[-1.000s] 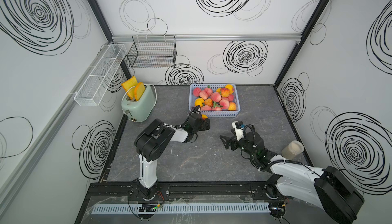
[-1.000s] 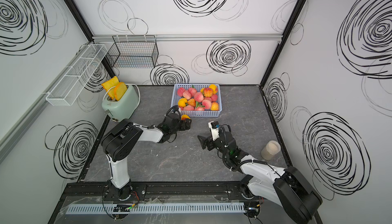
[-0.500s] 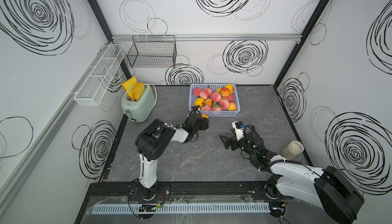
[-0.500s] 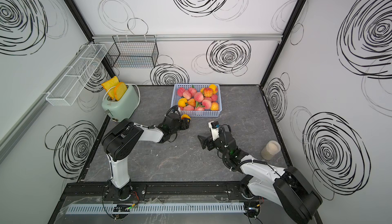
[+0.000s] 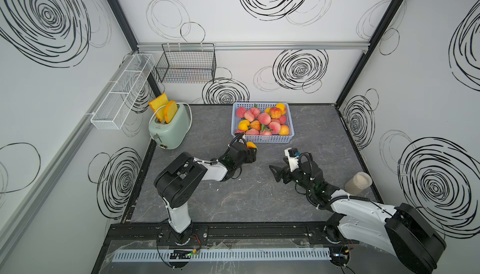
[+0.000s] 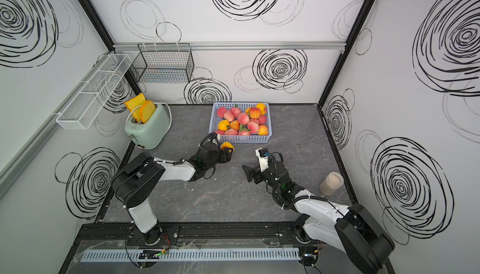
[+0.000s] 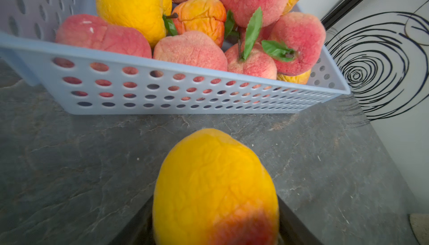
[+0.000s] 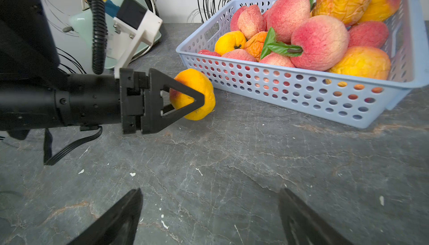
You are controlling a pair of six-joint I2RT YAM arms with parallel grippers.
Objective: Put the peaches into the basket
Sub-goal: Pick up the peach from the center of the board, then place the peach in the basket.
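Note:
A light blue perforated basket (image 5: 267, 138) (image 6: 241, 138) stands at the back of the table, piled with several pink and yellow peaches (image 5: 263, 118) (image 8: 318, 44). My left gripper (image 5: 250, 152) (image 8: 195, 98) is shut on one yellow-orange peach (image 5: 251, 145) (image 6: 226, 146) (image 7: 216, 185) (image 8: 202, 86). It holds that peach low over the tabletop, just in front of the basket's near left corner (image 7: 69, 88). Whether the peach touches the table I cannot tell. My right gripper (image 5: 279, 165) (image 8: 210, 192) stands open over bare table, right of the left gripper, with nothing between its fingers.
A mint green toaster (image 5: 170, 127) with two slices of toast stands at the back left. A beige jar (image 5: 358, 183) stands near the right wall. A black wire basket (image 5: 187, 65) and a white mesh shelf (image 5: 122, 93) hang on the walls.
The left gripper's jaws have closed on the yellow-orange peach in front of the basket. The right arm has not moved.

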